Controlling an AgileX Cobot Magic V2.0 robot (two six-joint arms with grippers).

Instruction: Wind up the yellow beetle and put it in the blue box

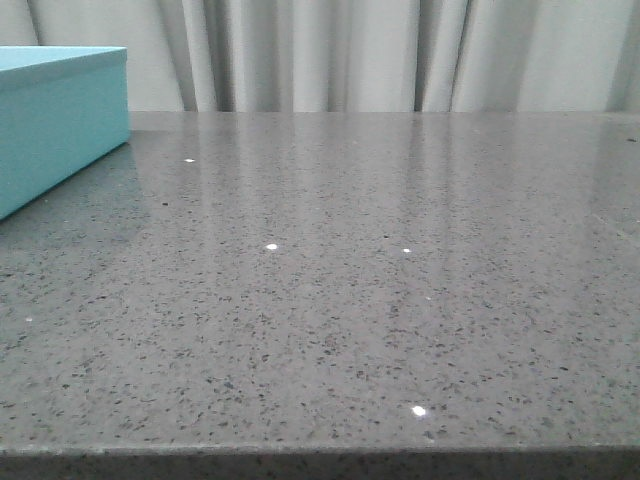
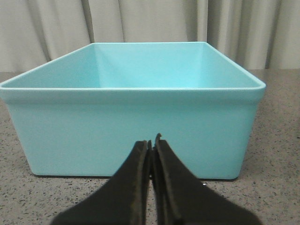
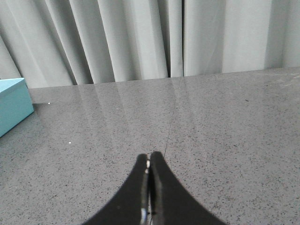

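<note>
The blue box [image 1: 60, 120] stands at the far left of the grey table in the front view. In the left wrist view the blue box [image 2: 136, 131] fills the frame, open-topped and with nothing in the part of its inside that shows. My left gripper [image 2: 152, 143] is shut and empty, low over the table just in front of the box's near wall. My right gripper [image 3: 149, 157] is shut and empty above bare tabletop; a corner of the blue box [image 3: 13, 105] shows off to one side. The yellow beetle is out of view in every frame. Neither gripper shows in the front view.
A speckled grey stone tabletop [image 1: 350, 300] runs to a near edge at the bottom of the front view. Pale pleated curtains [image 1: 380, 50] hang behind the table's far edge.
</note>
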